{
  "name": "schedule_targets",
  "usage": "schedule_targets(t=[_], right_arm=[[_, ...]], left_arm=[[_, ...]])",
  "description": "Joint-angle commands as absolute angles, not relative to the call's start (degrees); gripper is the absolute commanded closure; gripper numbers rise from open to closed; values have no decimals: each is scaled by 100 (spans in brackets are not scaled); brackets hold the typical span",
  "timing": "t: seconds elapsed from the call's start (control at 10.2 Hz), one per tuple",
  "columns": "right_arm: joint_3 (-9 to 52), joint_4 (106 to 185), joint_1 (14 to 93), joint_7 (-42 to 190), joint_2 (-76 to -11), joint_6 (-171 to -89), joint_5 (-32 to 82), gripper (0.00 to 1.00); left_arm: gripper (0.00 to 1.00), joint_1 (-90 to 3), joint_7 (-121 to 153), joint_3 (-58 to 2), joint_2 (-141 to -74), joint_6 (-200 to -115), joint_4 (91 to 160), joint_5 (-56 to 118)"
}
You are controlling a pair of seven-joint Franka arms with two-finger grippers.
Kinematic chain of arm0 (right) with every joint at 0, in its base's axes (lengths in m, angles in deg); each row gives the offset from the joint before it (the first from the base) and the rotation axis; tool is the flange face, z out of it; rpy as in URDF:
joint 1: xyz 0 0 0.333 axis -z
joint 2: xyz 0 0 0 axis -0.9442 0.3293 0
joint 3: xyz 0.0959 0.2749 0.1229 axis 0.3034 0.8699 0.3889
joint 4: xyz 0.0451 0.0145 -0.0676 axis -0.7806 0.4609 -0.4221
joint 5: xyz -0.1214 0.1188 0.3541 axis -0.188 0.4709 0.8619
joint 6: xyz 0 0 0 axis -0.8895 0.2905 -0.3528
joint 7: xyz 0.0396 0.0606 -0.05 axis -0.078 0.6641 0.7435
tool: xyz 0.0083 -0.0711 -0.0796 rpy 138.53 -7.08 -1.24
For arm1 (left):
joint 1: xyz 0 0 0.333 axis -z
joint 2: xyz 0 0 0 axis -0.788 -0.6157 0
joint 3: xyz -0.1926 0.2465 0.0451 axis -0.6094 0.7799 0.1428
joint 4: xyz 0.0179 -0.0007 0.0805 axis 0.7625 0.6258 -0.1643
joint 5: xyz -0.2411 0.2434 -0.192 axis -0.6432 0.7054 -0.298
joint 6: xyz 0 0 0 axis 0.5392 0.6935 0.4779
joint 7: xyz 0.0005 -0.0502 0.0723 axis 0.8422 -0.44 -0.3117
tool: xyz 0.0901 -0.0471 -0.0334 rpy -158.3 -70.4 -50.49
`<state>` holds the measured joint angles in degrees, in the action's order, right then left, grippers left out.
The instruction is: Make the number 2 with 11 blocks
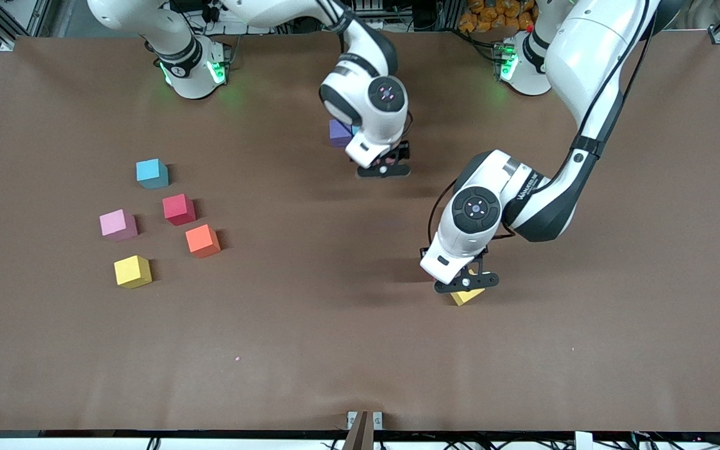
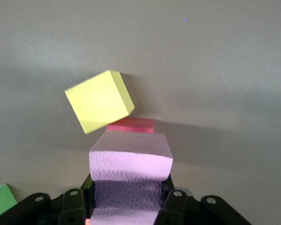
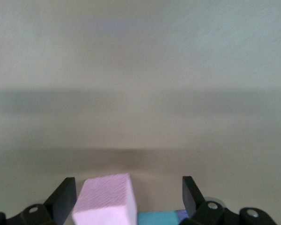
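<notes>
Well above the brown desk, nearest the front camera, the left gripper has its fingers clamped on a small matte purple cube, carried above a tilted yellow cube and a red cube, presumably for placing. Toward the right arm's end lie five loose supply cubes: yellow, orange, pink, red, sky blue. Farthest, the right gripper, fingers wide apart, is above a pink cube beside purple and blue ones: the digit's beginning.

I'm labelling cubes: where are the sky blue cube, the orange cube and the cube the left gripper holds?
sky blue cube (image 1: 151, 173), front view, top face.
orange cube (image 1: 202, 240), front view, top face.
purple cube (image 2: 131, 161), left wrist view, front face.
</notes>
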<state>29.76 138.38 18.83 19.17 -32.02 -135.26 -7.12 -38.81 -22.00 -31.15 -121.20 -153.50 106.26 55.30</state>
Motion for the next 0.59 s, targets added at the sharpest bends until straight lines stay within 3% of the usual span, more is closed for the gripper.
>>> schedule_targets(t=[0.0,0.49], right_arm=[[3008,13936,2495,2559,-3424,-13208,-770,0],[3008,14356,4279,4604,-3819,-12917,-1059,0]], left_arm=[[89,-3979,-2493,-3135,-11836,-15382,11054,5252],[89,-3935,-3284,-3320,-11791,-15382,11301,5234]])
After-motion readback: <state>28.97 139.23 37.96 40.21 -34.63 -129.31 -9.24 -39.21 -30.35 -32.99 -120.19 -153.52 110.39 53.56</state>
